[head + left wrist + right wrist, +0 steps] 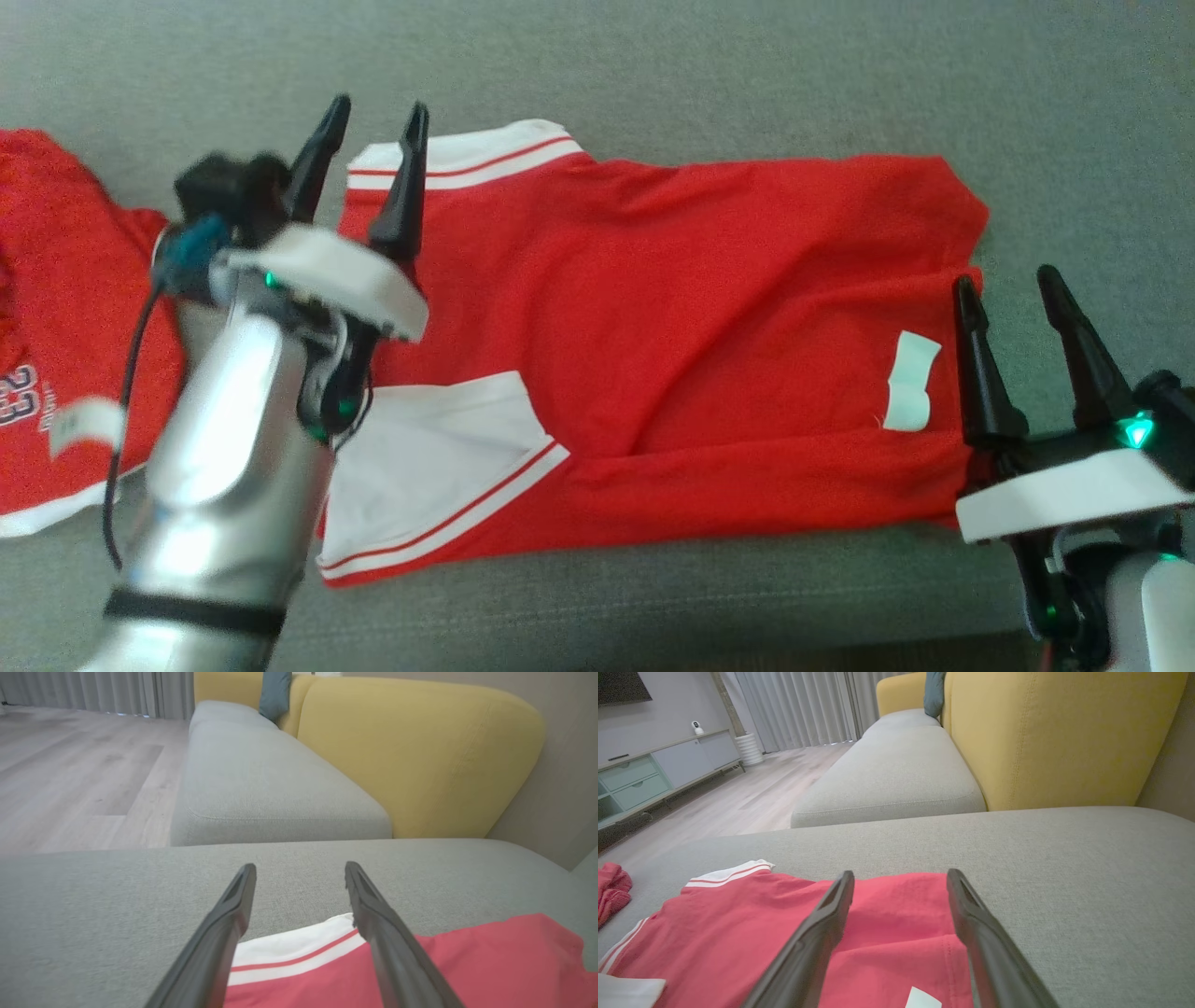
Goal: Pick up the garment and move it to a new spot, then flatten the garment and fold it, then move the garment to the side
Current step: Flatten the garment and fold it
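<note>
The red garment lies spread across the grey sofa seat, dead centre of the head view. The left gripper hovers over the white-striped hem at ten o'clock, jaws wide apart, holding nothing. The right gripper sits at the four o'clock edge, equally wide and empty. One at each end: they look to be framing the cloth for a fold. A second red garment lies off at nine o'clock.

The only readable bit is a white "23" on the red jersey at the far left of the head view. The small print right beside it is too blurry to read. The white tag on the red garment looks blank.
</note>
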Robot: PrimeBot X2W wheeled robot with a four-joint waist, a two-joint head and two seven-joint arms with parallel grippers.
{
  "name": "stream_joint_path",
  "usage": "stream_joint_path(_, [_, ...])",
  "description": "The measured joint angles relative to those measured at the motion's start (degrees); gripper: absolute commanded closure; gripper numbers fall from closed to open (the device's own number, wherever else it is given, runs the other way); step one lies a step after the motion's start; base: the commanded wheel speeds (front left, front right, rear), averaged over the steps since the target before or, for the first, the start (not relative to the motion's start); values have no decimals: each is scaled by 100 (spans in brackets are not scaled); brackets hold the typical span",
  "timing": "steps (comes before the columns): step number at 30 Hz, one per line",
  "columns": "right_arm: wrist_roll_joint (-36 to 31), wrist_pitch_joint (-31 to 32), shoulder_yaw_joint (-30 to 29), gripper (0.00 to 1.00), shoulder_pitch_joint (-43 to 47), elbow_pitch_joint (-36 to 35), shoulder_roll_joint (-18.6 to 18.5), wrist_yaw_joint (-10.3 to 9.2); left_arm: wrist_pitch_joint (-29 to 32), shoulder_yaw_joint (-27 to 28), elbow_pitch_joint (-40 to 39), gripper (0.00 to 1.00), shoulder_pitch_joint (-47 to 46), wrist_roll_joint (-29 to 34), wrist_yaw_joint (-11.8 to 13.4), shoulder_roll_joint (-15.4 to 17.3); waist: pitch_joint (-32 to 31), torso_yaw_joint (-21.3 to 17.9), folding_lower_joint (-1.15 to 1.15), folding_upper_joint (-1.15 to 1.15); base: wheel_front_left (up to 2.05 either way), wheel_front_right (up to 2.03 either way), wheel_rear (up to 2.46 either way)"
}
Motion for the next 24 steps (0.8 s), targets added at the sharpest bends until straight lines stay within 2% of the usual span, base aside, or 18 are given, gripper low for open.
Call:
stream_joint_path(8, [56, -60, 92, 0, -190, 224, 18, 0, 82, -122, 2087, 0, -1331, -1, -270, -183, 367, -323, 0, 0, 0, 0, 0])
stream_joint_path(13, [129, -135, 90, 0, -190, 326, 23, 0, 641, -269, 3125, 0, -1676, -1, -337, -238, 463, -424, 0, 0, 0, 0, 0])
stream_joint_path(18, [236, -185, 85, 0, -190, 397, 25, 0, 1111, -342, 3742, 0, -2053, -2, -381, -276, 474, -430, 0, 0, 0, 0, 0])
stream_joint_path(24, [294, -186, 179, 0, -220, 468, 26, 0, 1146, -512, 4140, 0, -2349, 77, -375, -271, 529, -484, 0, 0, 0, 0, 0])
